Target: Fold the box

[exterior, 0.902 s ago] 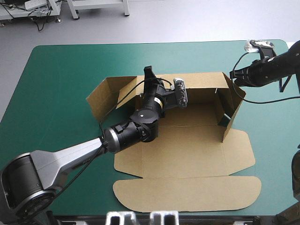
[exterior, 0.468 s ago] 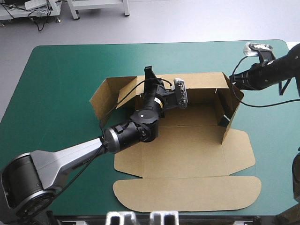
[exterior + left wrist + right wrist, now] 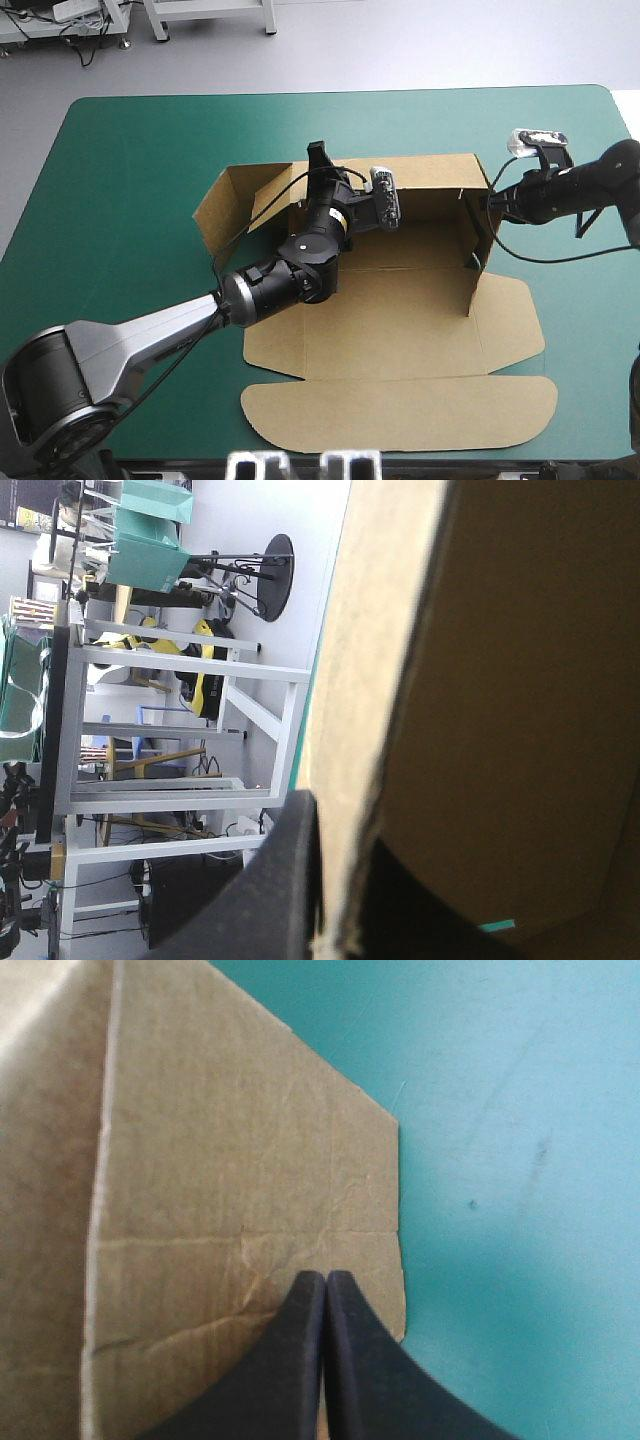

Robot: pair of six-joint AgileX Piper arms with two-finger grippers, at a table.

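The brown box (image 3: 400,330) lies open on the teal-green cover, its lid (image 3: 400,410) flat toward the near edge. Its back wall (image 3: 430,185) stands raised, and the left flap (image 3: 225,205) angles outward. My left gripper (image 3: 322,165) is shut on the top edge of the back wall. In the left wrist view the board (image 3: 500,680) runs between my left gripper's (image 3: 345,850) fingers (image 3: 285,880). My right gripper (image 3: 492,200) is shut, its tip pressed against the outside of the upright right wall (image 3: 480,240). In the right wrist view the right gripper (image 3: 326,1278) touches the board (image 3: 220,1160).
The lid's front edge lies close to the table's near edge (image 3: 400,462). Teal-green cover (image 3: 130,160) stretches left of and beyond the box. The right arm reaches in over the table's right edge (image 3: 625,130).
My right gripper has moved nearer and leftward against the right wall, which now stands upright instead of leaning outward. The left arm has not moved.
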